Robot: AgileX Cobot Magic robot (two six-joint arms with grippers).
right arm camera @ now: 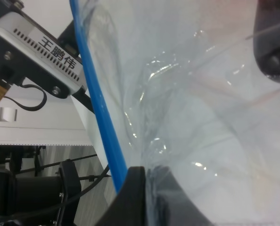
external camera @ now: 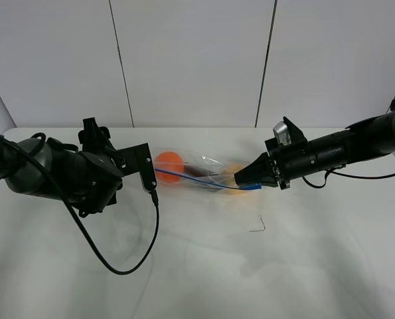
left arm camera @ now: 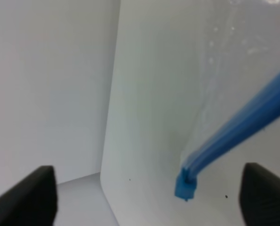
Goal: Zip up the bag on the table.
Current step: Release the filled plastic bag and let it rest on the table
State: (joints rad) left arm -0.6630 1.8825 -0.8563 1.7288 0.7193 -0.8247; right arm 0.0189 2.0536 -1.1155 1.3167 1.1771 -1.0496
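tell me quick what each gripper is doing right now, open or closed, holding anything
Left gripper: open, blue zip slider sits between the jaws, untouched.
Right gripper: closed on the bag, at its end.

Both wrist views cut off the bag (right arm camera: 187, 117)

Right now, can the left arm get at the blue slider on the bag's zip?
Probably yes: the slider sits between the left jaws, which stand open, nothing blocking; the right jaws hold the bag.
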